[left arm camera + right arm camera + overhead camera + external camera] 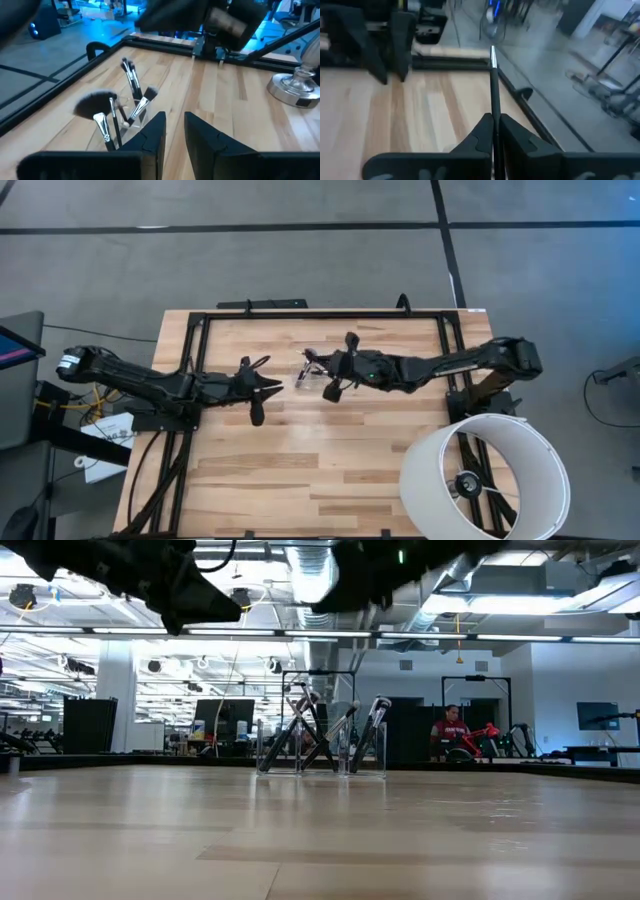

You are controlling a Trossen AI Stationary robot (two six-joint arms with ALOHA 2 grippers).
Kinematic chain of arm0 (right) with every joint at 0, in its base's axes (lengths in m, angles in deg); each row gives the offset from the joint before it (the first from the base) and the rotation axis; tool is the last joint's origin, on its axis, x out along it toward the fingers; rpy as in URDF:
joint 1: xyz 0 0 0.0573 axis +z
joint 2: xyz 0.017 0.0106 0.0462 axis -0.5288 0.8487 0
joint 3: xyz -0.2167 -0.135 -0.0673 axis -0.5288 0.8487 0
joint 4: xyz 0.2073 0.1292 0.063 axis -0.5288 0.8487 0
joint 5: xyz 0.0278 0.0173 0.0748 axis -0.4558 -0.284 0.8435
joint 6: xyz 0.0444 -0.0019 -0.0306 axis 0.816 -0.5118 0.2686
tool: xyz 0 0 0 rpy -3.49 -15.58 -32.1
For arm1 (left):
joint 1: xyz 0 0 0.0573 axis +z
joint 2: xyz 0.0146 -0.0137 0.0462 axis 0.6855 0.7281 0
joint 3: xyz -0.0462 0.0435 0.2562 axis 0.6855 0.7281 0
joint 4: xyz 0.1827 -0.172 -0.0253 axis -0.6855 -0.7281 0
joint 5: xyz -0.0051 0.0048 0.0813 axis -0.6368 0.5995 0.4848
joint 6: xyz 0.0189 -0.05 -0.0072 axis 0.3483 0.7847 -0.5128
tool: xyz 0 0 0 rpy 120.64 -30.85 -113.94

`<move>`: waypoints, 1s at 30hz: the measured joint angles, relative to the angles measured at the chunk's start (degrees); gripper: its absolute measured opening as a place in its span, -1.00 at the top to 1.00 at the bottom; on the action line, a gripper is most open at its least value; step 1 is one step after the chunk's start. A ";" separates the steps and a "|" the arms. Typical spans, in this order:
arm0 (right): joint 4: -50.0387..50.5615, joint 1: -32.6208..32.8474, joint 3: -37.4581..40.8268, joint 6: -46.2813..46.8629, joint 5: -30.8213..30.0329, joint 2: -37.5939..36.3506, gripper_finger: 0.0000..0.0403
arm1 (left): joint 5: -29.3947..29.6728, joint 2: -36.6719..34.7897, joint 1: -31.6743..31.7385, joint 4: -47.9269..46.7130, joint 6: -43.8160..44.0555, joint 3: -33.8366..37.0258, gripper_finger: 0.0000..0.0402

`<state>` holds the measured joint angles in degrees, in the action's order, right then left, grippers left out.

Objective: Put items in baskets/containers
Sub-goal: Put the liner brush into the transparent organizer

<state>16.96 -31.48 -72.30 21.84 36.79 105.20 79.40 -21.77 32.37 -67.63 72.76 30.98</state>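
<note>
A small clear cup (303, 374) (320, 758) (139, 113) stands on its base on the table's far middle. Several makeup brushes (131, 82) stand in it, handle ends down, leaning on its rim; one has a wide fan head (94, 102). My left gripper (279, 388) (175, 134) hovers left of the cup, open and empty. My right gripper (320, 366) (493, 125) hovers over the cup, shut on one thin dark brush (493, 85). In the low view both arms show only as dark shapes overhead. My right gripper pinches the dark brush handle (493, 112) between its two fingertips. The fingers come level from the table's right. The brush runs out past the fingertips to a silver end (492, 54) and is lifted clear of the table.
A large white lamp shade (487, 476) stands at the table's near right corner, and its metal base (295, 86) shows in the left wrist view. A black metal frame (320, 314) runs along the far and side edges. Bare wood lies near the front.
</note>
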 joint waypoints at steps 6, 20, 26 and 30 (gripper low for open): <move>-45.00 -3.10 14.96 3.88 16.03 9.13 0.97 | -0.08 2.29 2.02 2.03 -1.25 0.04 0.67; -63.52 -4.82 11.77 10.91 32.07 20.46 0.95 | -11.65 9.49 8.33 24.68 -10.94 0.04 0.67; -63.33 -5.11 11.73 11.10 32.23 20.26 0.97 | -15.11 10.36 8.32 25.74 -10.93 0.04 0.67; -63.43 -5.11 11.73 11.11 32.24 20.31 0.96 | -15.50 10.37 8.34 27.92 -11.53 0.07 0.67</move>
<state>-46.47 -36.59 -60.57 32.95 69.03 125.51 63.91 -11.41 40.71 -39.72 61.23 31.05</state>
